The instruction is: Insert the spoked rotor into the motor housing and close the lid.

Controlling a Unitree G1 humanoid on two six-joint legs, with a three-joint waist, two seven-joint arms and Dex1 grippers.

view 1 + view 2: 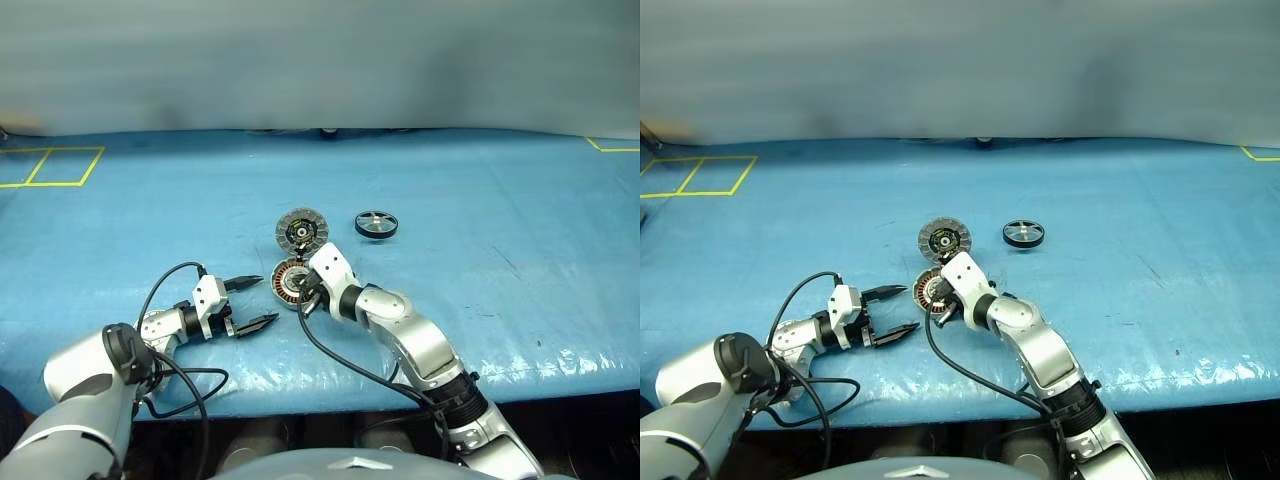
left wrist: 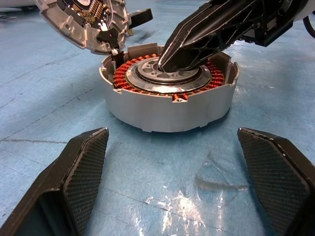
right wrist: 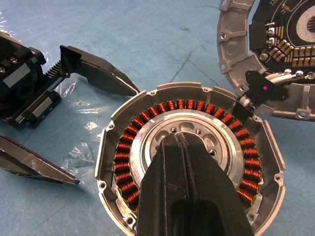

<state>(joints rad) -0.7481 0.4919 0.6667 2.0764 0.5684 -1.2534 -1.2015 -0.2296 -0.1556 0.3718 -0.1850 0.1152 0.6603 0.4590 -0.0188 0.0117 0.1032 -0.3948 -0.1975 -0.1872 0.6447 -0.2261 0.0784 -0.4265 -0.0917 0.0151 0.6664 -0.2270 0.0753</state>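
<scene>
Right gripper (image 3: pixel 183 140), fingers pressed together, tips rested on the silver hub of the motor housing (image 1: pixel 290 283). Left gripper (image 1: pixel 255 303) spread wide, just left of the housing, pinching nothing. Lid (image 1: pixel 301 232) lay flung open at the housing's far edge. Spoked rotor (image 1: pixel 376 224) sat apart, far right. Blue plastic-sheeted table (image 1: pixel 500 200), yellow tape lines (image 1: pixel 50 166) far left, pale wall behind.

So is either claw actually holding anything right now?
No. The left claw is open beside the motor housing; the right claw, shut, rests its tip on the hub.
</scene>
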